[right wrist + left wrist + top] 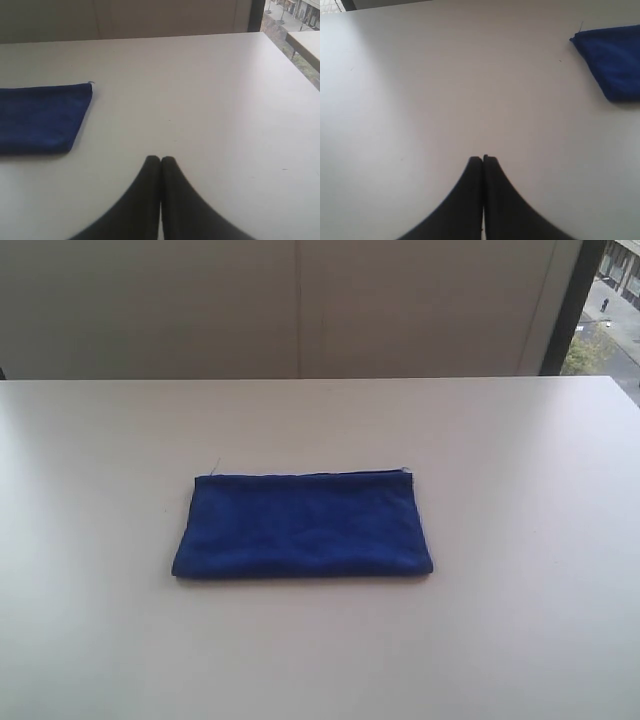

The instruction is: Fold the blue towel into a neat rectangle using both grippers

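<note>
The blue towel [303, 525] lies flat on the white table [520, 440], near the middle of it in the exterior view and a little toward the left. It forms a tidy rectangle. Its long axis runs from side to side across that view, roughly parallel to the table's far edge, and its short sides point toward and away from the camera. The near long edge looks rounded and thick, like a fold, while the far long edge shows a thin paler line where the layers meet. A small dark bit of the towel's edge sticks up at the far right corner. A loose thread [217, 465] sticks up at the far left corner. The left gripper [483, 159] hangs over bare table with its black fingers [470, 195] pressed together and nothing between them. The towel's corner is well apart from it, at the edge of the left wrist view. The right gripper [160, 159] has its fingers [145, 195] pressed together too, likewise holding nothing, and the towel's end lies apart from it on the table. A window [612, 310] with a street outside shows beyond the table's far right corner.
</note>
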